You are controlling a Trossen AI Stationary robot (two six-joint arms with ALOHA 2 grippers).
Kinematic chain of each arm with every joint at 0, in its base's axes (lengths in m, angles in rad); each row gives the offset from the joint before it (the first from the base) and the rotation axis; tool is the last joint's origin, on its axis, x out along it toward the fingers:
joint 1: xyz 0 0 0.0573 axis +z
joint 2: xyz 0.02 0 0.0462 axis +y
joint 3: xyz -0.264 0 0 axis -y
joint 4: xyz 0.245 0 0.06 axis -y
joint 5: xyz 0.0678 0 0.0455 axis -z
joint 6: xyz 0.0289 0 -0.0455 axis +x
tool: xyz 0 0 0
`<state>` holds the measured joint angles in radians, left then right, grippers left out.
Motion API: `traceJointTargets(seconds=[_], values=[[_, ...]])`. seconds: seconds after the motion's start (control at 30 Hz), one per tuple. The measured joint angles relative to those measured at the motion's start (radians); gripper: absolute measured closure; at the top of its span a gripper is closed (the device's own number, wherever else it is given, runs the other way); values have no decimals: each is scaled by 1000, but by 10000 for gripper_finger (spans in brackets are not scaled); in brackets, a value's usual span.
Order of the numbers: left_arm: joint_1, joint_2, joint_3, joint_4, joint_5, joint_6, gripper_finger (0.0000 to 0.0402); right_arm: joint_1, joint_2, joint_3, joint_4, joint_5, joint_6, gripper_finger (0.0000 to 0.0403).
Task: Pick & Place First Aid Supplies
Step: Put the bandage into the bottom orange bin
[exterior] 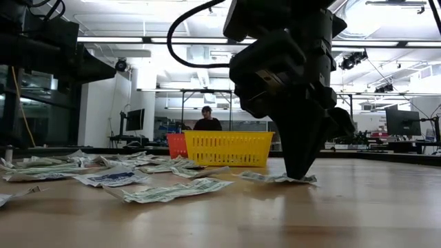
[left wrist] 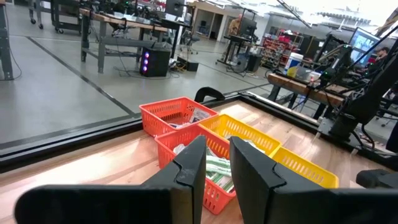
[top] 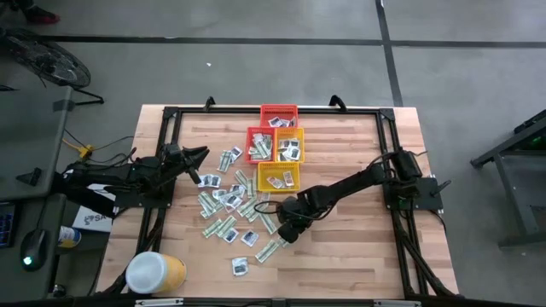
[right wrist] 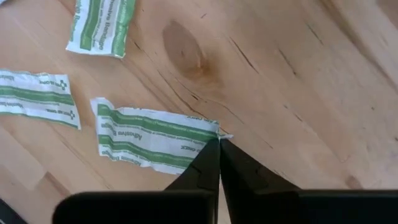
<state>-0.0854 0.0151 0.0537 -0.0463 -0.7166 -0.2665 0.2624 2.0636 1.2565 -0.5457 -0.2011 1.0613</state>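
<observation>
The right gripper (right wrist: 219, 142) stands tip-down on the wooden table (top: 358, 256), its fingers pressed together on the corner of a green-and-white strip packet (right wrist: 152, 138), which lies flat on the wood just beside the tips. In the low view the same gripper (exterior: 300, 173) touches the packet's edge (exterior: 275, 178). Near it, two more green strips (right wrist: 38, 99) lie apart on the boards. Farther off, the main scatter of first aid packets (top: 223, 205) spreads toward the yellow basket (top: 278, 176), with the orange basket (top: 290, 146) and red baskets (top: 279, 114) beyond. Well away, the left gripper (left wrist: 216, 163) hovers with fingers slightly apart, facing the baskets.
</observation>
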Motion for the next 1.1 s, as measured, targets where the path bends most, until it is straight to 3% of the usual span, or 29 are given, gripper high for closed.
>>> traceJointTargets(seconds=[0.2, 0.53, 1.1], values=[[0, 0, 0, 0, 0, 0, 328, -11, 2, 0, -14, -11, 10, 401], [0, 0, 0, 0, 0, 0, 328, -18, -120, -16, -94, 111, -6, 403], [0, 0, 0, 0, 0, 0, 328, -93, -289, 41, 13, 259, -127, 403]])
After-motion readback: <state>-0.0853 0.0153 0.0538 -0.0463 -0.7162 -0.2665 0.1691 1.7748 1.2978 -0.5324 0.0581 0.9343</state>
